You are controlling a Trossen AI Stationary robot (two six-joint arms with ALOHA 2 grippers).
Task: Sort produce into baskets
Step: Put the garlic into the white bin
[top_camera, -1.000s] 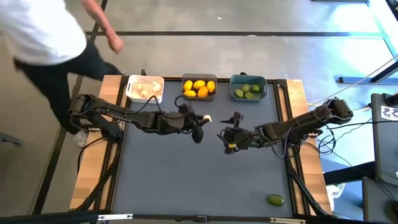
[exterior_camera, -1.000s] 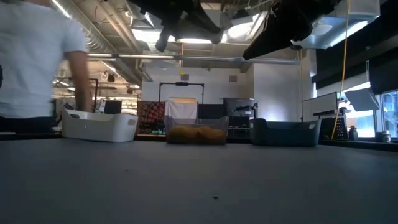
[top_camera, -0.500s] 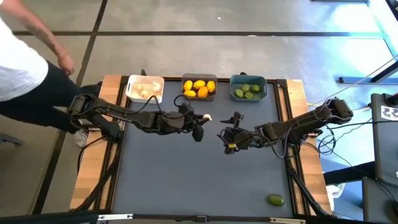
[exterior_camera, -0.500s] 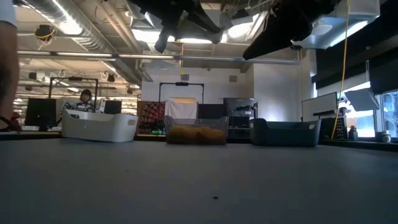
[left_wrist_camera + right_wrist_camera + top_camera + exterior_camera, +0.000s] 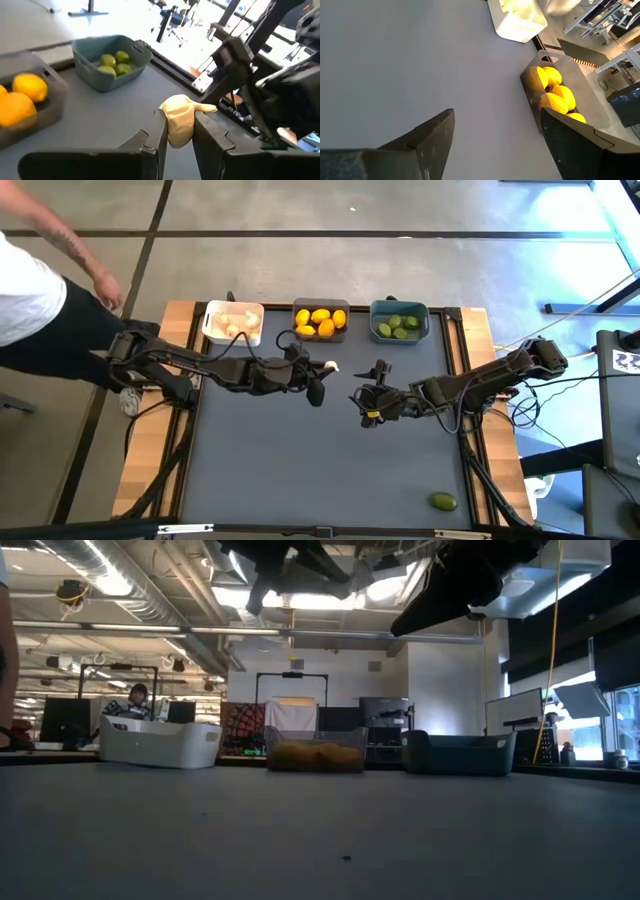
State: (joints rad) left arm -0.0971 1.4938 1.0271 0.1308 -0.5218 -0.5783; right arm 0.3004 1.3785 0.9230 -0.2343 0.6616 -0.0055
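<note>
Left hand [image 5: 179, 125] grips a garlic [image 5: 178, 119]; white bin [image 5: 233, 322] lies far-left of it; right hand [image 5: 372, 394] waits open.

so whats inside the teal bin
Green limes lie in the teal bin; the left wrist view shows about three. Anything under them or behind the near wall is hidden. One avocado sits loose on the table.

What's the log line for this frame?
left gripper: shut on garlic bulb, above table | right gripper: open, empty | stray avocado: near table edge
</note>
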